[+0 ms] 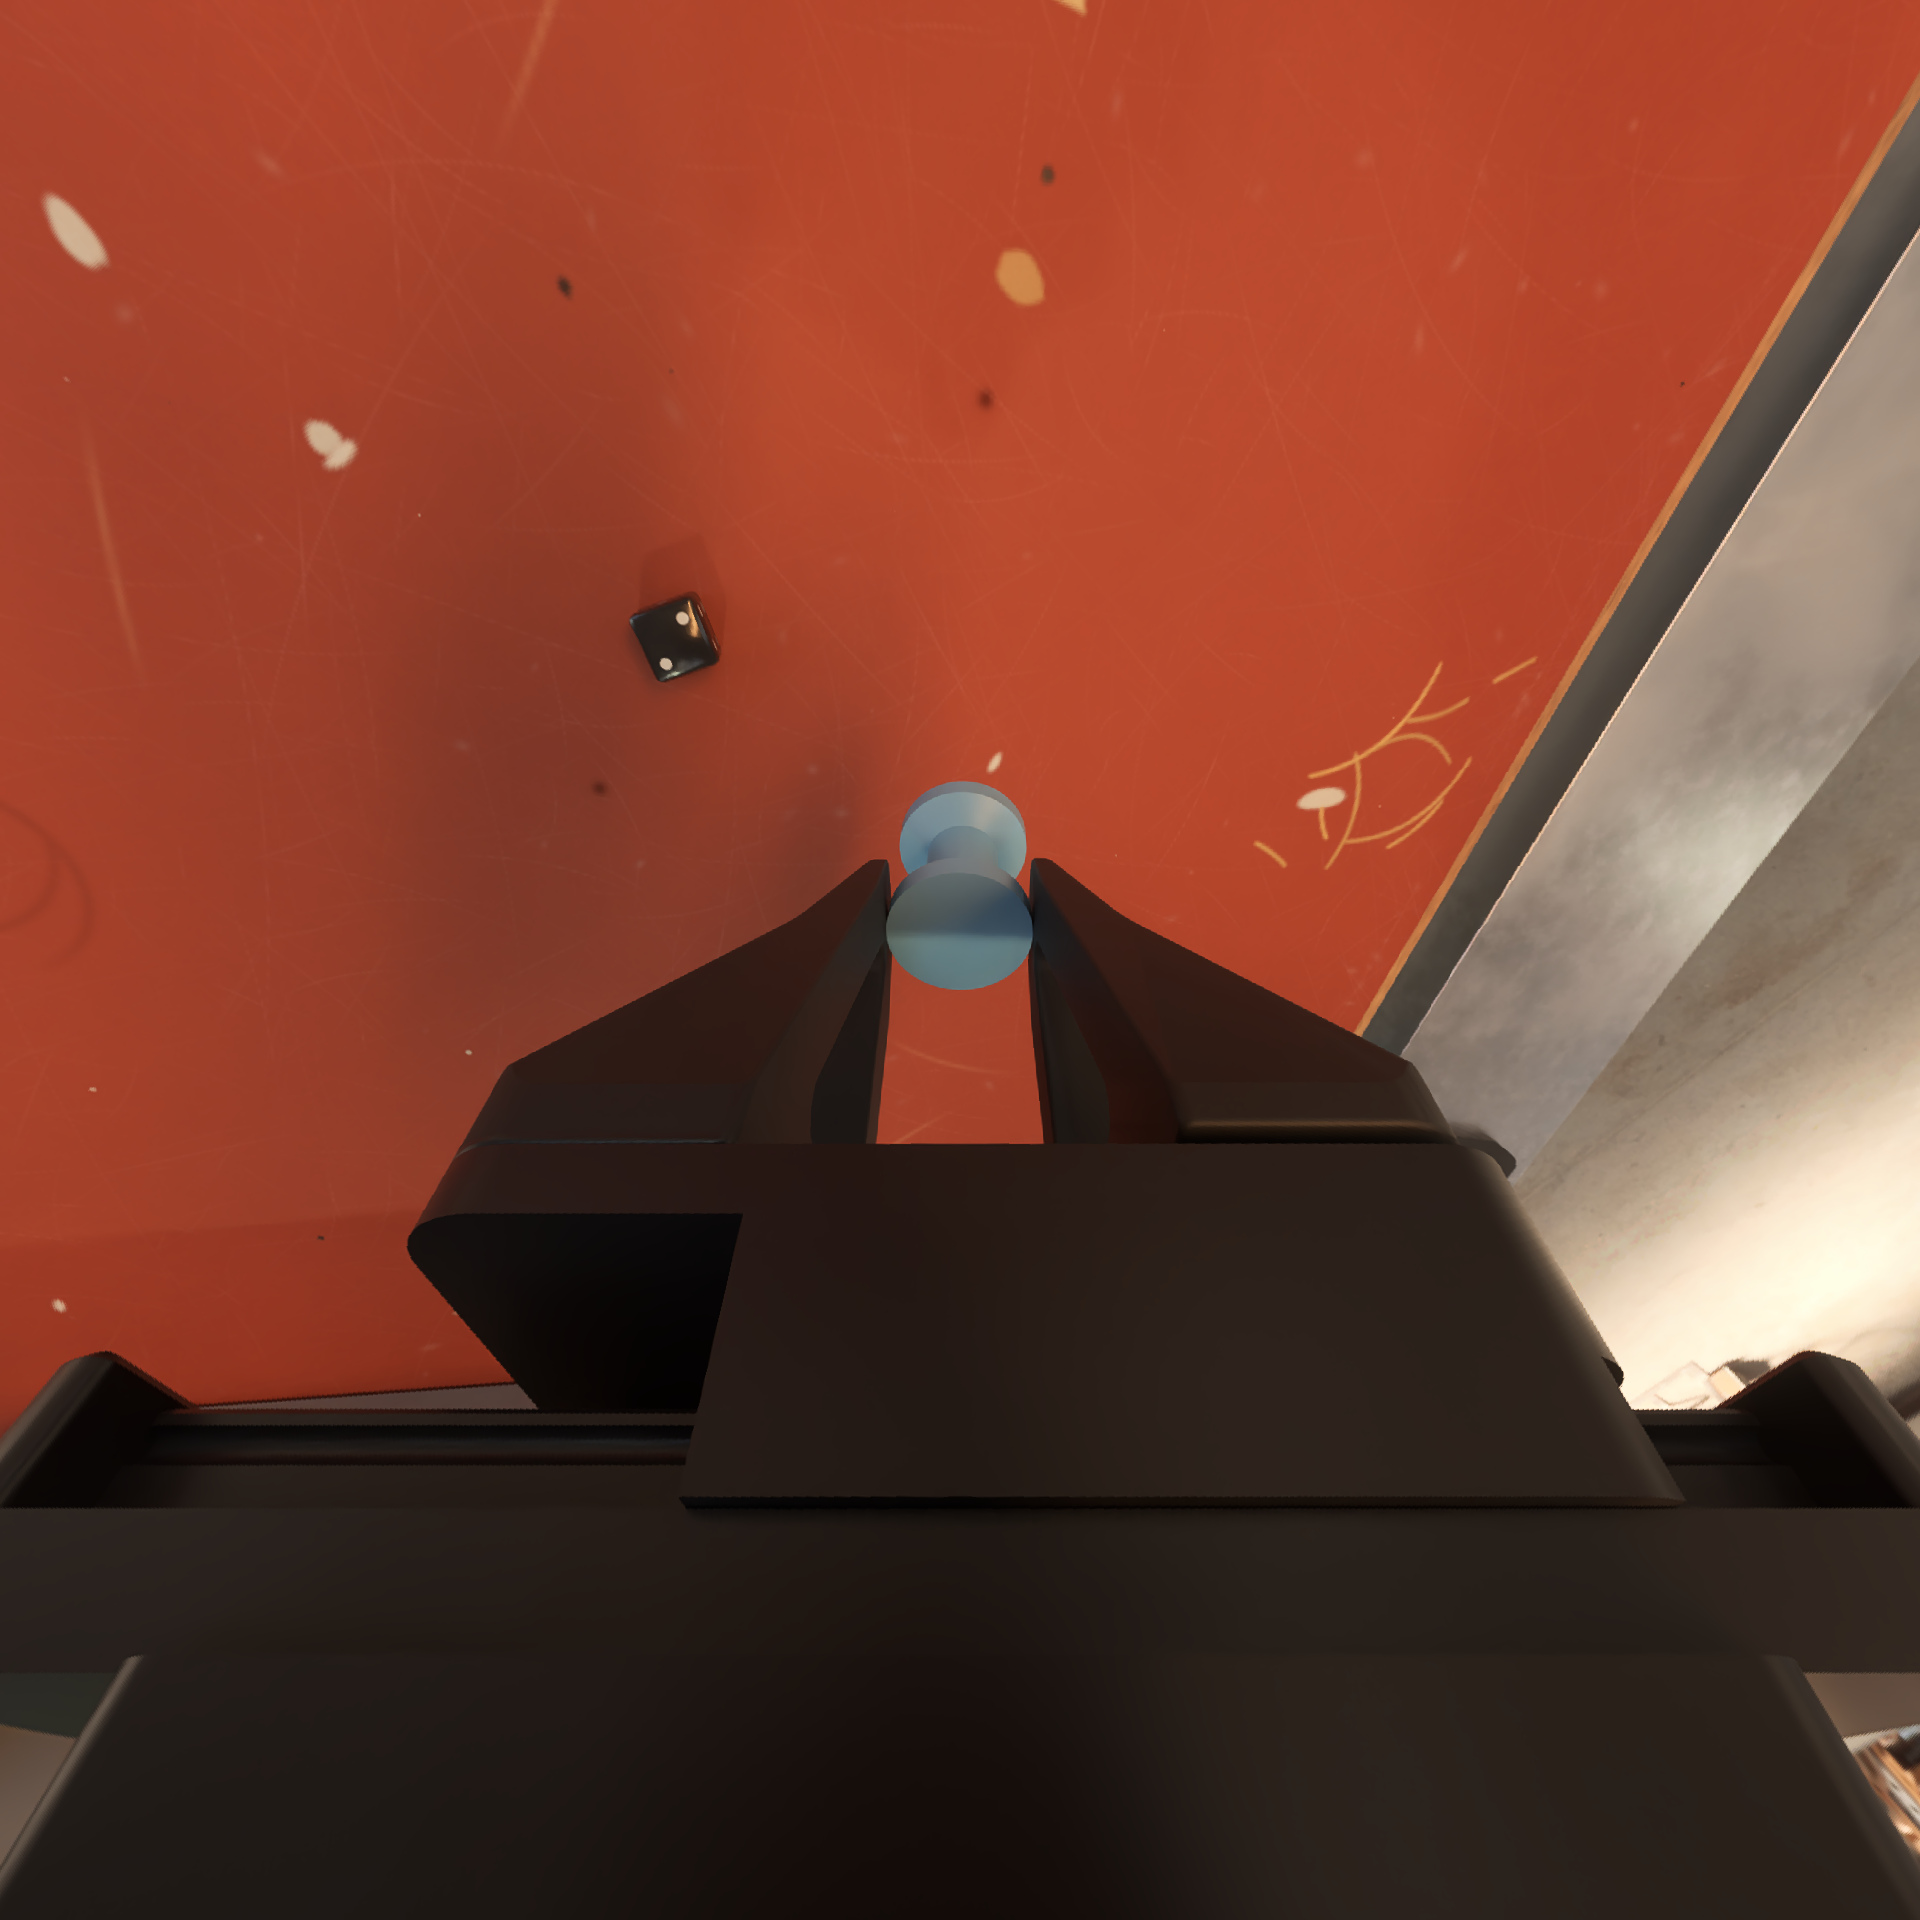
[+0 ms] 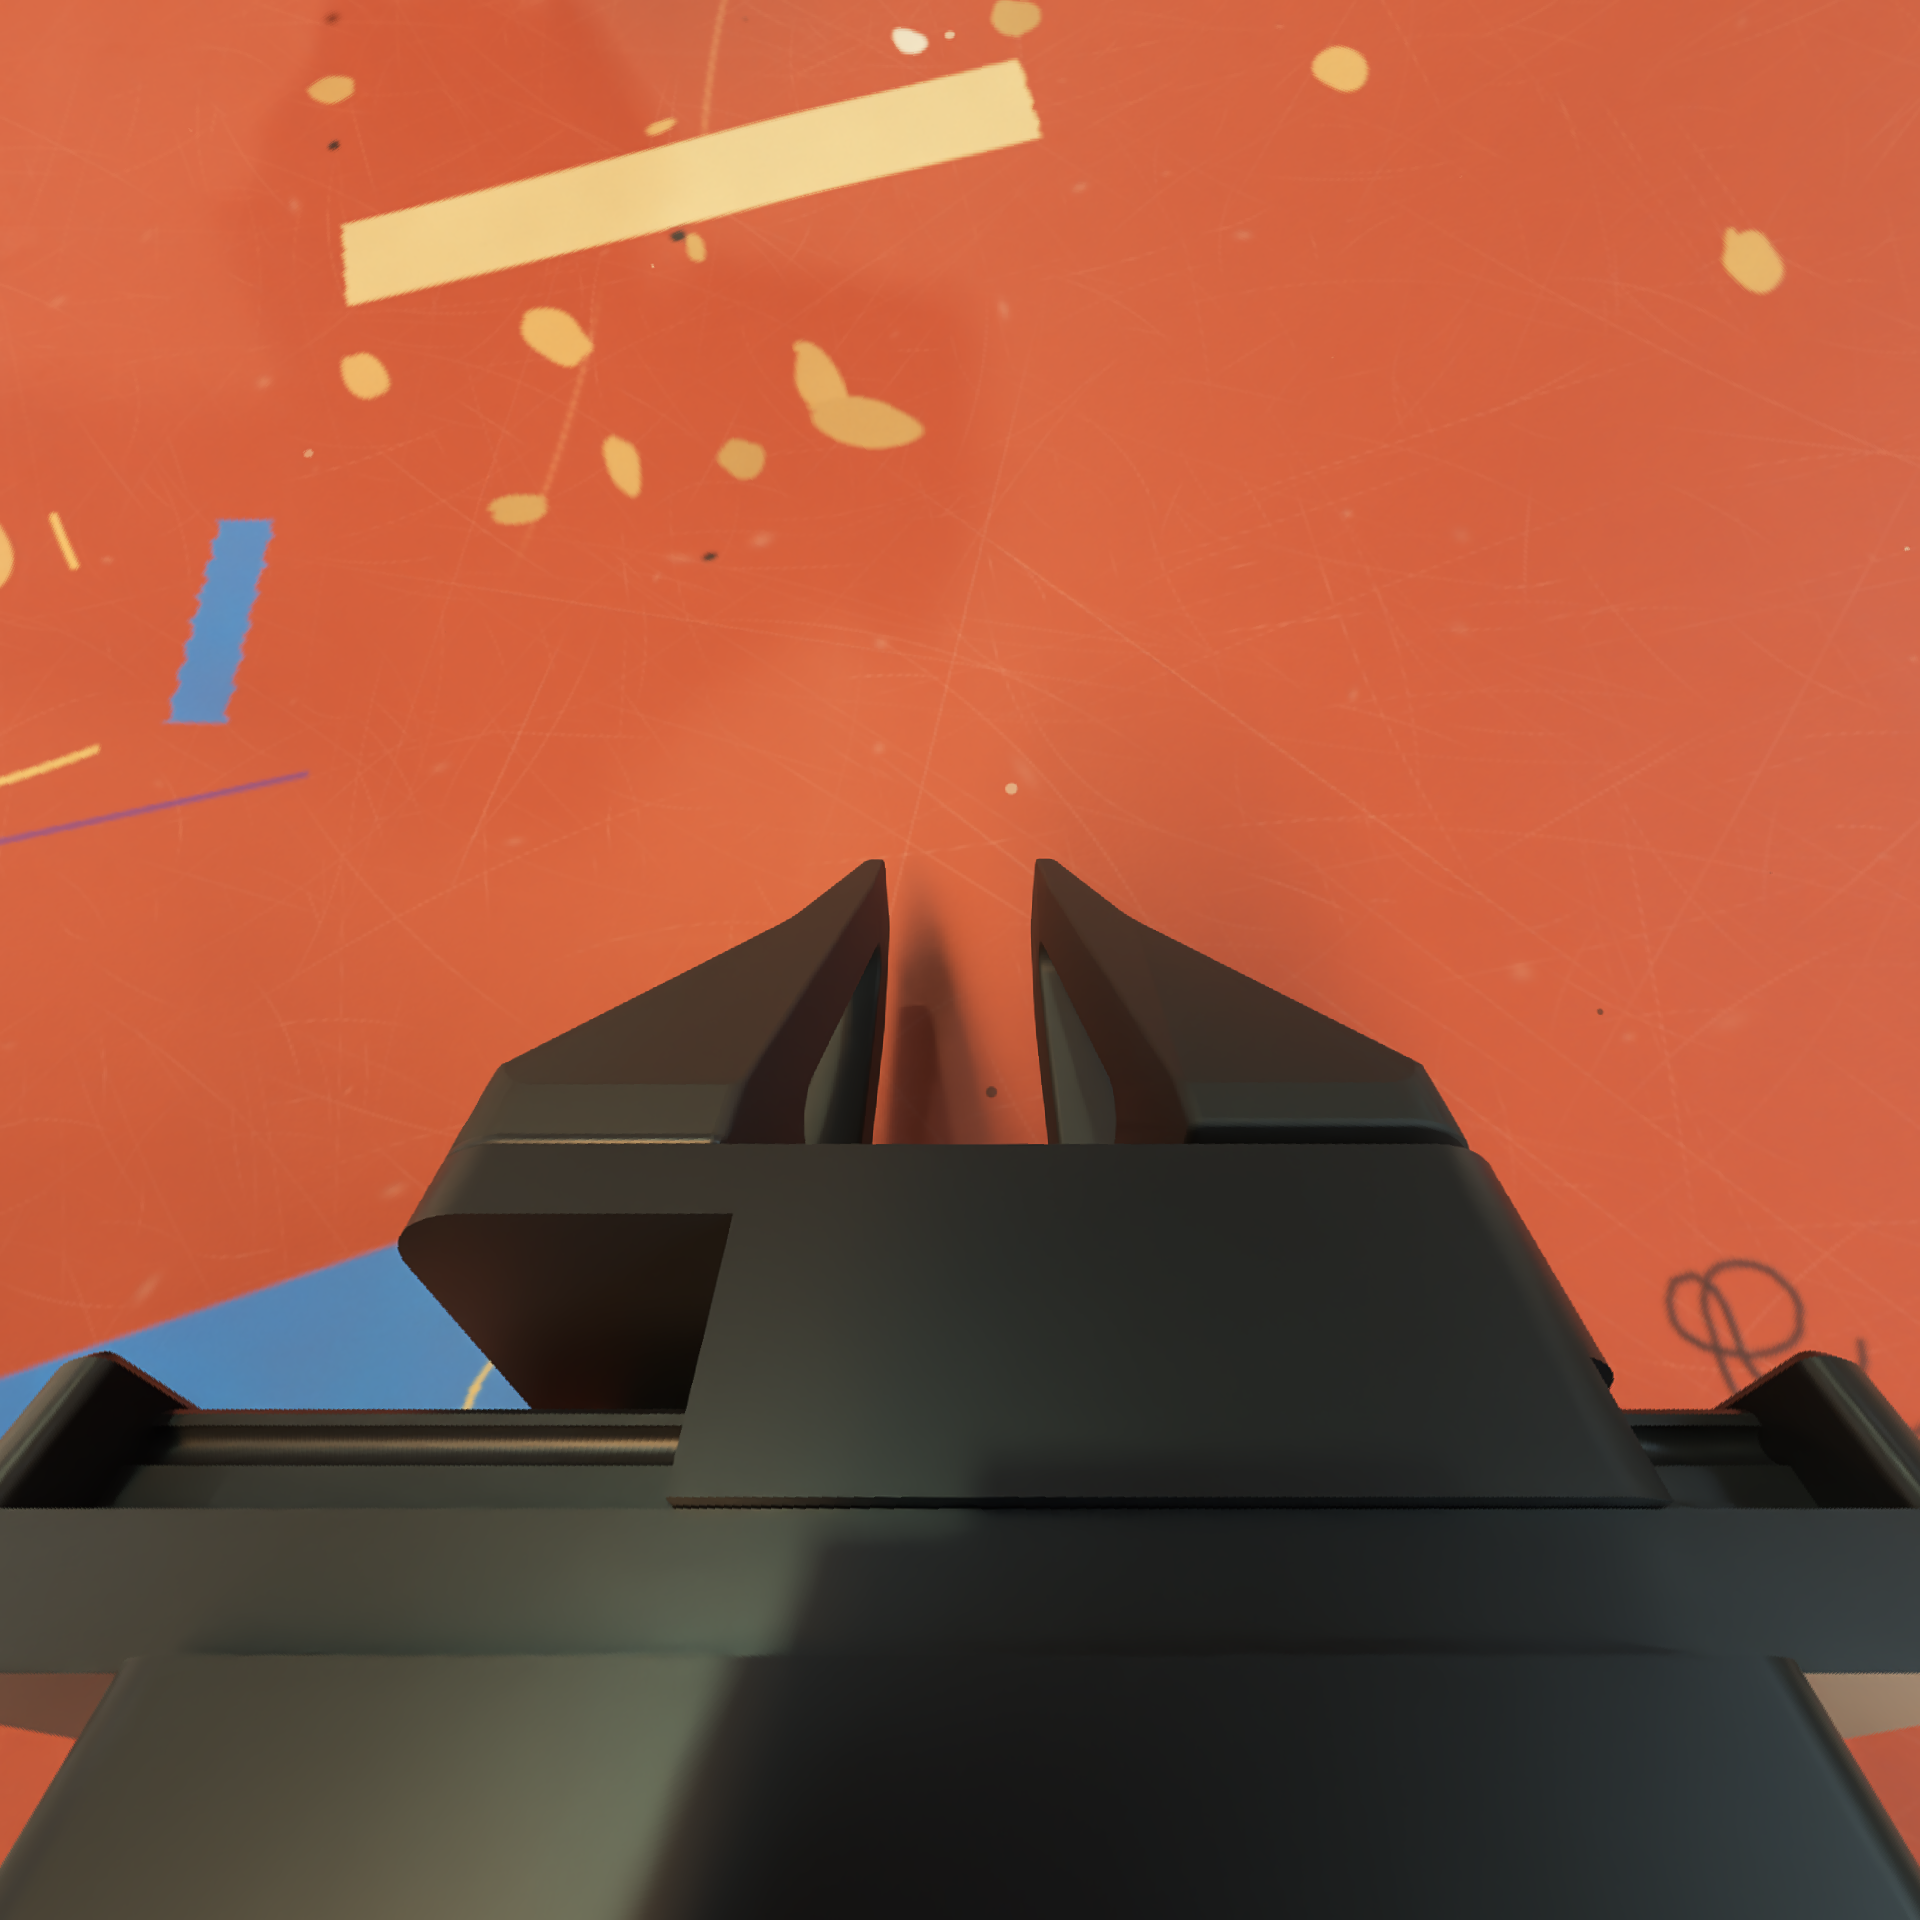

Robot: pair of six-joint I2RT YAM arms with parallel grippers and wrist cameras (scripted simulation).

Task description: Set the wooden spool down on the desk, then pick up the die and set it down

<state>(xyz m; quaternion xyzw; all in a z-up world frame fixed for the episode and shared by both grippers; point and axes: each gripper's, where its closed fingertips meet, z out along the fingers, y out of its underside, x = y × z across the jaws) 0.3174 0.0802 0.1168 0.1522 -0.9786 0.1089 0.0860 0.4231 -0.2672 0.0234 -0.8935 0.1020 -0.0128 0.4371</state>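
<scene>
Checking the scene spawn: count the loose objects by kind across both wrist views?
Pale blue spool-shaped piece, held in the left hand: 1
Small black cube die with white pips, on the red desk: 1
Total: 2

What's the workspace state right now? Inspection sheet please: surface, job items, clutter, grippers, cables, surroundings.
Surface: red desk, scratched, with pale paint spots, scribbles, and tan and blue strips.
Job's things: pale blue spool clamped at its near flange between the fingertips; whether it touches the desk cannot be told. Black die lies on the desk, up and left of the spool, apart from it.
Clutter: nothing seen.
Grippers: left gripper shut on the spool; right gripper empty, jaws slightly apart over bare desk.
Cables: nothing seen.
Surroundings: desk edge and grey floor at right in the left wrist view.
</scene>
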